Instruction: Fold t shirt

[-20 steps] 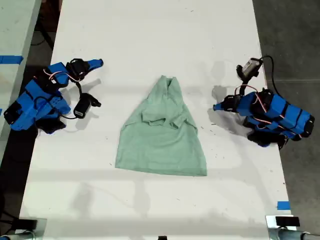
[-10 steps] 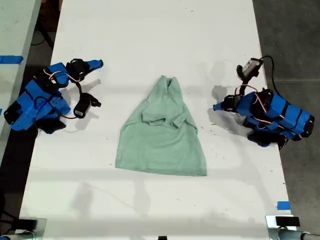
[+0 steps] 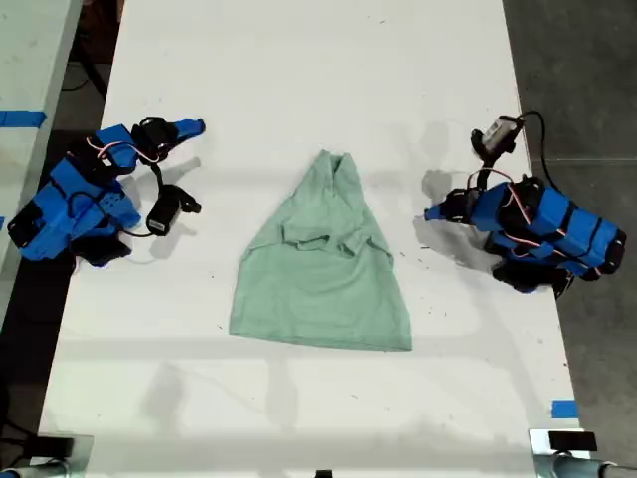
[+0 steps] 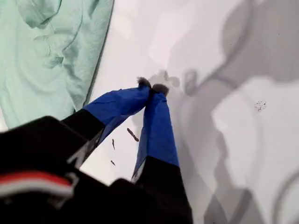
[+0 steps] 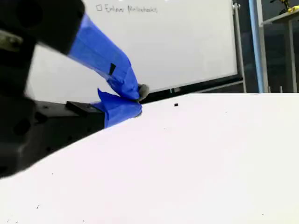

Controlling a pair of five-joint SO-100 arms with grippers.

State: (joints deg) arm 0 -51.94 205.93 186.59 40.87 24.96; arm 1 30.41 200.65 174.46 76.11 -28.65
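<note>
The shirt [image 3: 323,264] lies mid-table [image 3: 299,60], its upper part bunched to a narrow peak, sleeves tucked in folds I can't sort out; the hem is spread flat. My first gripper [image 4: 152,87] rests beside it at the exterior view's right [image 3: 431,212], jaws pressed together on nothing; its wrist view cuts the shirt [image 4: 51,56] off at the frame's edge. My second gripper [image 5: 138,99] is likewise closed and empty (it faces away toward a whiteboard [image 5: 177,42] with unreadable writing).
</note>
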